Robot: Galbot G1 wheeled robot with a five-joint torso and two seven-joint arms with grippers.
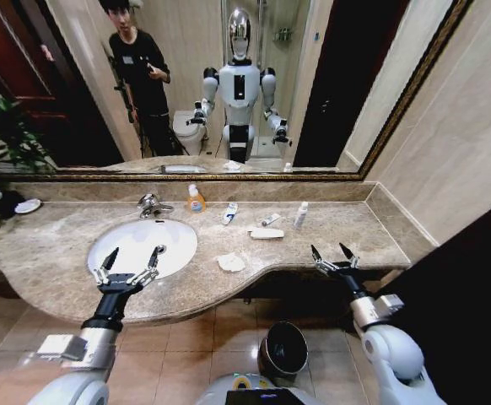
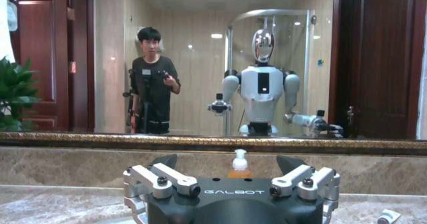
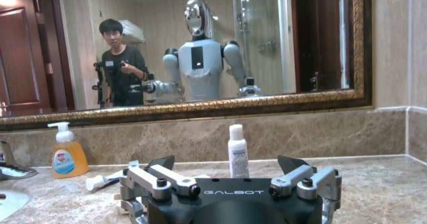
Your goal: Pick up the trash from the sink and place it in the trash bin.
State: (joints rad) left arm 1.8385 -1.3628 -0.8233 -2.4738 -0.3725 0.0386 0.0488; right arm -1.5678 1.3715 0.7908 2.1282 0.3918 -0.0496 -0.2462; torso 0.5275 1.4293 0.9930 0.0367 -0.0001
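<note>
The white oval sink (image 1: 174, 240) is set in the marble counter, and my left gripper (image 1: 132, 261) hovers open over its front rim. The trash lies on the counter right of the basin: a crumpled tissue (image 1: 230, 262), a flat packet (image 1: 266, 234), a blue-marked tube (image 1: 229, 213), a small tube (image 1: 270, 220) and a tiny white bottle (image 1: 301, 214) (image 3: 236, 151). My right gripper (image 1: 333, 256) (image 3: 227, 164) stands open at the counter's front edge, facing the bottle. The trash bin (image 1: 283, 348) sits on the floor below the counter, between my arms.
The chrome tap (image 1: 150, 204) and an orange soap bottle (image 1: 196, 199) (image 2: 239, 160) stand behind the basin. A plant (image 1: 5, 143) and a small dish (image 1: 28, 205) are at the far left. A mirror runs along the wall behind, and a side wall closes the right.
</note>
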